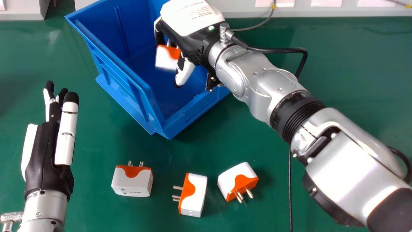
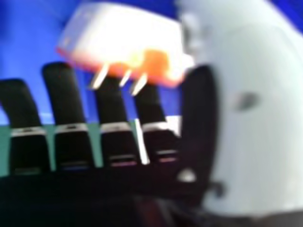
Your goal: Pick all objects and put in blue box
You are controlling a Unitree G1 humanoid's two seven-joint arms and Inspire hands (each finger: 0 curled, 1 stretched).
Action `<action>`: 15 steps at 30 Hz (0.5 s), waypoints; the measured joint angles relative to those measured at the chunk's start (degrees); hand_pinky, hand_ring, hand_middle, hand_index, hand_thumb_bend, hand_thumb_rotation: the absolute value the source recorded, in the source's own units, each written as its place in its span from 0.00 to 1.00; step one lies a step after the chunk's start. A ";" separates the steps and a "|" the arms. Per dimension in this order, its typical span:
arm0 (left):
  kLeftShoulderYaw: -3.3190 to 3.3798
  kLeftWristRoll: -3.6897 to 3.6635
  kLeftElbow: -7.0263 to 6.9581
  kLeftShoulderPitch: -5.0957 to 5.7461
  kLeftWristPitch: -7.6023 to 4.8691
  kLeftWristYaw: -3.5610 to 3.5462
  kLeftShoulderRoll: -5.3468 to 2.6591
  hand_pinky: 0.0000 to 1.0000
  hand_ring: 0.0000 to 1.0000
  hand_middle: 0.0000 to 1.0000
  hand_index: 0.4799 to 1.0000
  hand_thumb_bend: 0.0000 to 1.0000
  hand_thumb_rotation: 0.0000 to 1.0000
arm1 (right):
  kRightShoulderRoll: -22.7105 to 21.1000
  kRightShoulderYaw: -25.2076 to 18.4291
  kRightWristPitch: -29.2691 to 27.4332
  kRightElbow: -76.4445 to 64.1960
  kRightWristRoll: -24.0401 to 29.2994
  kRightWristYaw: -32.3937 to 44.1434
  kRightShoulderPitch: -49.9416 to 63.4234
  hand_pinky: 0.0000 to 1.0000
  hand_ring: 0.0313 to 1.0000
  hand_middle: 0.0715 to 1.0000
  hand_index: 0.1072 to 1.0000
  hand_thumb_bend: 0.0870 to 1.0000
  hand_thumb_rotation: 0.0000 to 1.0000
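The right hand (image 1: 193,38) is over the blue box (image 1: 138,87), its fingers and thumb spread apart. A white-and-orange plug adapter (image 1: 165,58) is between them, above the box floor; whether it still touches them I cannot tell. In the right hand view, the blurred adapter (image 2: 128,42) lies past the fingertips of my bent-fingered right hand (image 2: 111,137), pins toward the fingers. Three more adapters lie on the table: one pins-up (image 1: 132,182), one with pins leftward (image 1: 194,195), one with pins toward the near edge (image 1: 238,180). At left, my left hand (image 1: 48,141) is idle with straight fingers.
The green table (image 1: 347,80) carries a black cable (image 1: 290,193) right of the adapters. Grey equipment (image 1: 19,11) lines the back edge, with a thin cable (image 1: 262,23) beside the box. The right forearm crosses the view's right half.
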 measured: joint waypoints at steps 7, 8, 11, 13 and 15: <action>-0.07 -0.01 -0.13 -0.02 0.01 -0.01 -0.02 1.00 1.00 1.00 1.00 0.40 0.98 | -0.53 0.28 0.22 -1.29 -0.03 -0.29 0.69 0.99 0.99 0.99 0.99 0.72 0.62; -0.07 0.00 -0.13 -0.02 0.00 -0.01 -0.02 1.00 1.00 1.00 1.00 0.39 0.98 | -0.64 0.22 0.19 -1.70 0.00 -0.42 0.90 0.99 0.99 0.99 0.99 0.71 0.62; -0.13 0.00 -0.13 -0.07 0.01 -0.04 -0.02 1.00 1.00 1.00 1.00 0.39 0.99 | -1.10 -0.08 0.02 -2.39 0.23 -1.43 1.22 1.00 1.00 1.00 1.00 0.70 0.62; -0.14 0.00 -0.13 -0.14 0.00 -0.11 -0.01 1.00 1.00 1.00 1.00 0.39 0.99 | -1.73 -0.64 -0.22 -3.50 0.56 -2.29 2.19 1.00 1.00 1.00 1.00 0.69 0.61; -0.13 -0.01 -0.12 -0.18 0.00 -0.20 0.04 1.00 1.00 1.00 1.00 0.38 0.99 | -2.74 -1.53 -0.68 -5.69 0.97 -2.53 3.75 1.00 1.00 1.00 1.00 0.68 0.60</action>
